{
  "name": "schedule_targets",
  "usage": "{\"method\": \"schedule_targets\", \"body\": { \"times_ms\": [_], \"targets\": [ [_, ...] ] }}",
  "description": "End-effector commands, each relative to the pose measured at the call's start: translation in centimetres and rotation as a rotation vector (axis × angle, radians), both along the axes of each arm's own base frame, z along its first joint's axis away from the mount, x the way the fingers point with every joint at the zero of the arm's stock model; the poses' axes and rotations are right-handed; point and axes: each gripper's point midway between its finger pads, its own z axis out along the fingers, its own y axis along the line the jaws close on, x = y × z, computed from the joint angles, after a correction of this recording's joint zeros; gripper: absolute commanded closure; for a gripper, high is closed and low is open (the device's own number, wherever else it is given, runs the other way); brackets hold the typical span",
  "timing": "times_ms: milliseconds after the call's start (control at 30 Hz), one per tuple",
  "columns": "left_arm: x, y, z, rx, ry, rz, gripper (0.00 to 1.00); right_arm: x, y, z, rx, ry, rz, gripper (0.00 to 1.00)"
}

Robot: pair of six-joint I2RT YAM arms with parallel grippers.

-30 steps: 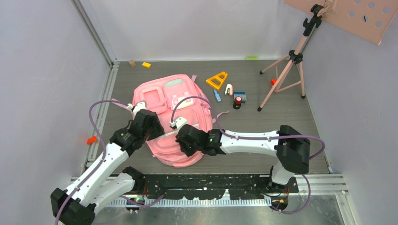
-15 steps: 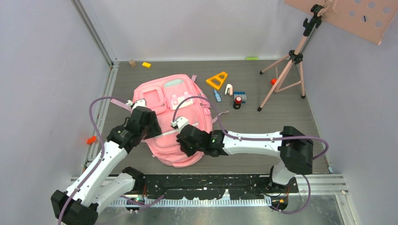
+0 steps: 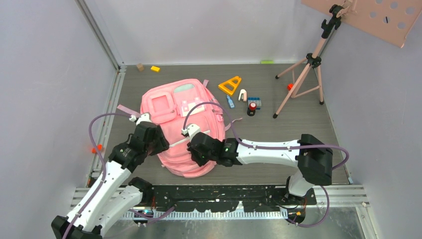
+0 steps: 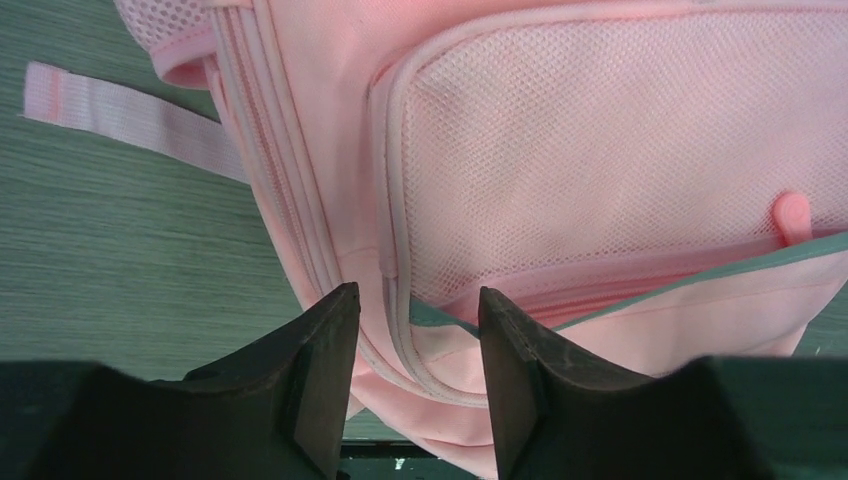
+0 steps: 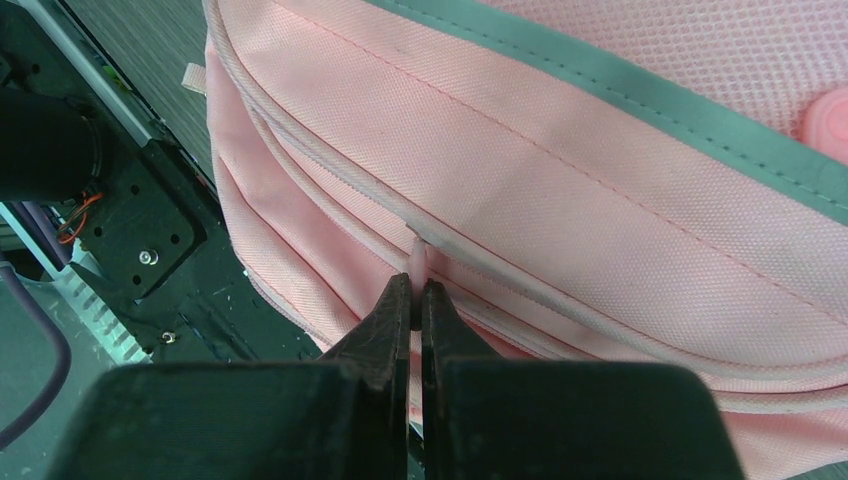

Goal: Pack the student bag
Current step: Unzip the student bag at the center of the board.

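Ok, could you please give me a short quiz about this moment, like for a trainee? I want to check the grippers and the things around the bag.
1. True or false: the left gripper is shut on a strap of the student bag.
2. What does the right gripper pinch? A) a zipper tab on the bag; B) a tripod leg; C) nothing, it is open.
3. Fill in: in the top view, the orange triangle lies on the table to the ___ of the bag.

Key
1. False: its jaws stand open over the bag's edge.
2. A.
3. Right.
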Motion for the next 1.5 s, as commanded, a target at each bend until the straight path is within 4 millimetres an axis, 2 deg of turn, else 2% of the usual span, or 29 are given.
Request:
{"method": "schedule_targets", "body": {
  "times_ms": [0,100,267,433,667,900,1067,1167,1300,1467],
  "targets": [
    [-1.6,-0.7,-1.6,-0.071,0.056,0.002,0.56,-0.1,1.2,3.4,0.107,-0.029,-0.003,1.0],
    [-1.8,-1.8,-2.0,-0.144,0.065,-0.003,0.68,-0.1,1.2,3.3,0.107,-0.028,-0.007,0.99],
    [-1.6,-3.7,-2.6,-0.273,0.062,0.002,0.99,-0.2,1.3,3.4,0.109,-0.027,0.003,1.0],
    [-0.7,-4.8,-2.4,-0.36,0.035,0.037,1.0,-1.5,2.5,3.9,0.129,-0.024,0.065,1.0],
    [1.0,-5.2,0.6,-0.421,-0.062,0.067,1.0,-2.6,3.0,2.1,0.044,-0.035,0.081,1.0],
    [1.8,-5.3,1.5,-0.448,-0.097,0.088,1.0,-4.6,4.6,3.6,0.105,-0.048,0.168,1.0],
    [2.1,-5.4,2.0,-0.465,-0.113,0.093,1.0,-6.3,5.7,3.7,0.132,-0.011,0.268,1.0],
    [2.3,-5.5,2.5,-0.474,-0.125,0.09,1.0,-6.6,6.3,3.7,0.142,-0.003,0.291,0.99],
    [2.5,-5.7,2.8,-0.469,-0.132,0.077,1.0,-8.5,7.1,3.9,0.155,0.045,0.408,1.0],
    [2.5,-6.2,2.7,-0.451,-0.115,0.033,1.0,-8.0,7.5,4.8,0.182,0.032,0.411,1.0]
  ]
}}
